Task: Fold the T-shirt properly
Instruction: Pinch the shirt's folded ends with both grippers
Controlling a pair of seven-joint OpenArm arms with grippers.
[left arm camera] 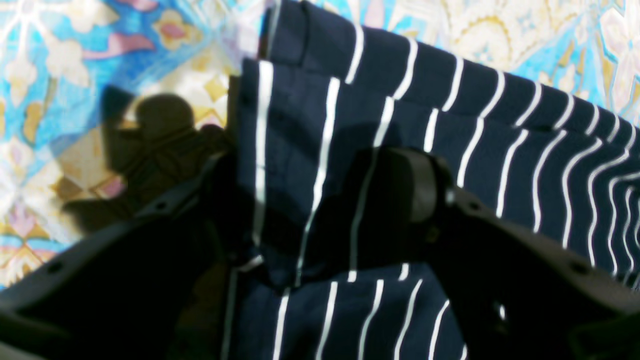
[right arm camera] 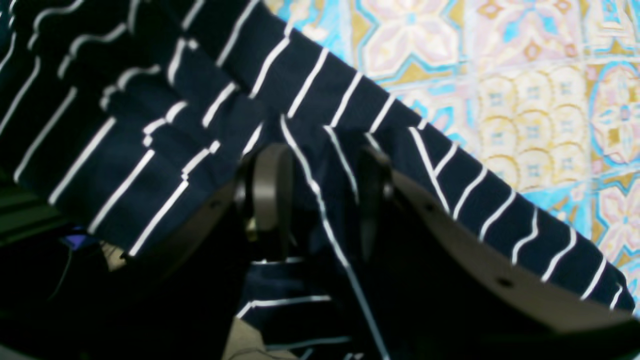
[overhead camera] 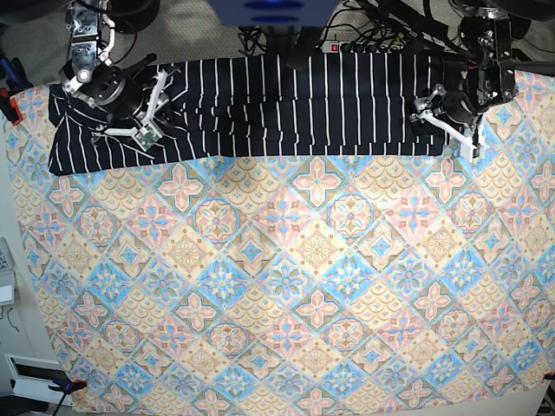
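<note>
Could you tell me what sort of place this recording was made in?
Probably a robotics lab: a table under a patterned tablecloth, loose cables and a power strip behind, and clamps holding the cloth's corners.

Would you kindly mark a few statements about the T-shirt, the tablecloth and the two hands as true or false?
1. The T-shirt lies along the far edge of the tablecloth. True.
2. The T-shirt is plain red. False: it is dark navy with thin white stripes.
3. The left hand stands open, with striped cloth between its fingers. True.
4. Both hands hover over the near half of the tablecloth. False: both are at the T-shirt, one at each end.
5. The right hand has a fold of the T-shirt between its fingers. True.
</note>
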